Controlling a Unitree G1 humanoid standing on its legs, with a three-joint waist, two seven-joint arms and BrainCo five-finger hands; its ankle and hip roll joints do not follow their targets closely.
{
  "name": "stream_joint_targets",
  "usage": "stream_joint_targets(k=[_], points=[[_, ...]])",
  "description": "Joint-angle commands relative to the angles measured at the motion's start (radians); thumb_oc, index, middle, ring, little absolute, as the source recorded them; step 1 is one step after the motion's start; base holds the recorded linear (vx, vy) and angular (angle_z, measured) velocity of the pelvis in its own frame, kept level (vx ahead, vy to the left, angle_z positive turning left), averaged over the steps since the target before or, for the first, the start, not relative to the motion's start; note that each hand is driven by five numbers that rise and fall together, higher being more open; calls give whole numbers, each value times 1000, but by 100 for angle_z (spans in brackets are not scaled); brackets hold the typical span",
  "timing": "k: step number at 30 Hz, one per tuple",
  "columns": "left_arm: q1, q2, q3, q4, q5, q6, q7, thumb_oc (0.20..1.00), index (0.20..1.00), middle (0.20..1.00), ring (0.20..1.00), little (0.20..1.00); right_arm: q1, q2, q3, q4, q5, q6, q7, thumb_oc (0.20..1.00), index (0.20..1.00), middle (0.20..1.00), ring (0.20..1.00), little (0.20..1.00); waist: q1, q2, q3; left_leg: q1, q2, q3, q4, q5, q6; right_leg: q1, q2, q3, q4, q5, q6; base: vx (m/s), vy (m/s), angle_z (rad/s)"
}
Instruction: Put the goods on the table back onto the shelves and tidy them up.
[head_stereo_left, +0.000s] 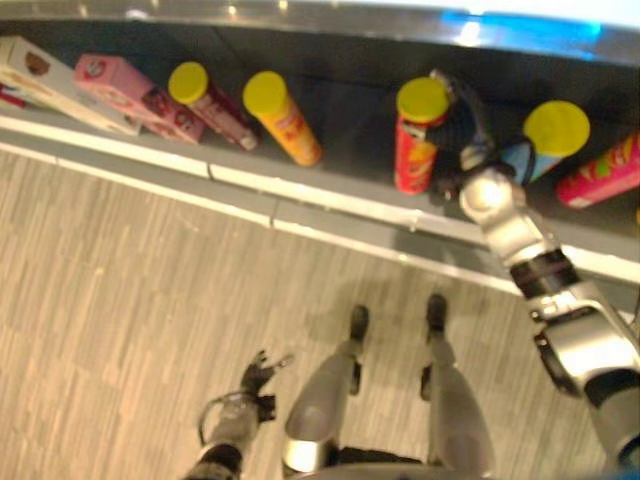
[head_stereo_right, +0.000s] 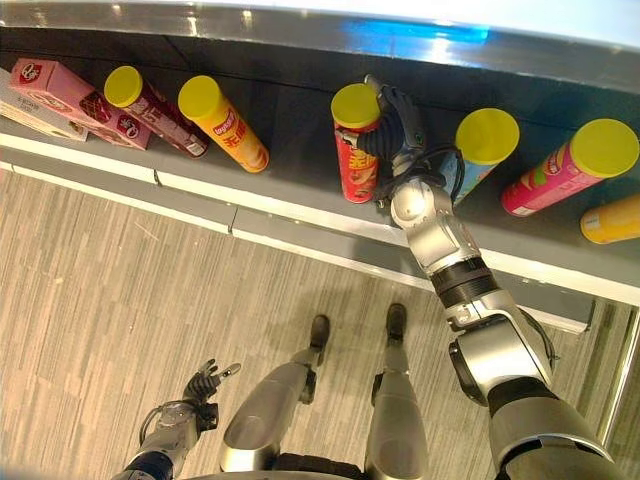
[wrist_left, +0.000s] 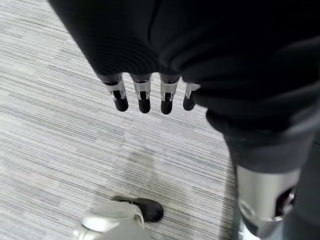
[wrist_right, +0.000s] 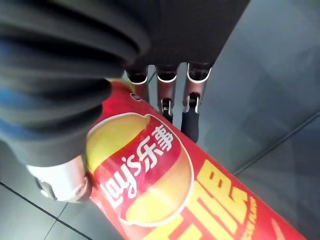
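A red chips can (head_stereo_left: 415, 150) with a yellow lid stands on the dark shelf (head_stereo_left: 340, 120). My right hand (head_stereo_right: 397, 125) reaches over the shelf edge and is shut on this can from its right side. In the right wrist view the fingers (wrist_right: 192, 107) lie along the red can (wrist_right: 165, 185) and the thumb (wrist_right: 60, 180) presses its other side. My left hand (head_stereo_left: 255, 378) hangs low over the floor, open and holding nothing, with its fingers (wrist_left: 145, 95) straight.
To the left on the shelf are an orange can (head_stereo_left: 283, 118), a dark red can (head_stereo_left: 212, 103), a pink box (head_stereo_left: 125, 92) and a white box (head_stereo_left: 55, 82). To the right are a blue can (head_stereo_left: 545, 140), a pink can (head_stereo_left: 605, 170) and a yellow can (head_stereo_right: 610, 220).
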Motion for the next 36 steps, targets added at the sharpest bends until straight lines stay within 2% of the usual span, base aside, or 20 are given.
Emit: stream_joint_targets(k=[1,2,3,4,5,6,8,9,36], points=[[4,-3,-31,-17,12,-11,10,1000,1000,1000,1000,1000,-134,6,12,-30,-24,-24,-11,200,200,200,200,200,-11,54,-7,31,65,64,-183,79,-17,93,-67,11,2,-159,0,0,0,0],[8,-6,-31,-20,13,-11,8,1000,1000,1000,1000,1000,-134,4,10,-29,-25,-21,-11,200,200,200,200,200,-11,53,-7,30,66,64,-183,78,-17,93,-66,11,2,-159,1,0,0,0],[11,-6,-31,-21,13,-11,8,1000,1000,1000,1000,1000,-133,2,10,-32,-29,-21,-9,300,300,300,300,300,-10,52,-7,30,66,64,-183,78,-17,92,-66,12,2,-159,1,0,0,0],[13,-5,-30,-21,12,-11,8,1000,1000,1000,1000,1000,-132,1,11,-32,-30,-20,-8,495,495,495,495,495,-10,50,-7,30,66,64,-183,77,-17,92,-65,13,2,-159,1,0,0,0],[15,-5,-29,-21,11,-10,7,1000,1000,1000,1000,1000,-132,2,12,-34,-29,-21,-9,555,555,555,555,555,-10,50,-7,30,66,64,-183,77,-17,92,-64,13,2,-159,1,0,0,0],[16,-5,-30,-20,12,-9,8,1000,1000,1000,1000,1000,-132,2,12,-36,-28,-20,-9,758,758,758,758,758,-10,49,-7,29,66,64,-183,77,-17,92,-64,13,2,-159,1,0,0,0],[16,-5,-31,-20,12,-10,6,1000,1000,1000,1000,1000,-133,2,12,-36,-28,-21,-9,950,950,950,950,950,-10,47,-7,29,66,63,-183,77,-17,93,-62,15,2,-159,2,0,0,0],[16,-4,-32,-20,11,-10,6,1000,1000,1000,1000,1000,-134,3,11,-37,-28,-20,-10,1000,1000,1000,1000,1000,-10,46,-7,29,65,63,-183,78,-17,92,-61,16,2,-159,2,0,0,0],[4,-2,-35,-10,12,-4,7,1000,1000,1000,1000,1000,-92,24,-13,-93,-2,-25,1,1000,1000,1000,1000,1000,-19,35,-7,45,69,66,-183,74,-20,100,-62,18,2,-156,3,0,0,0]])
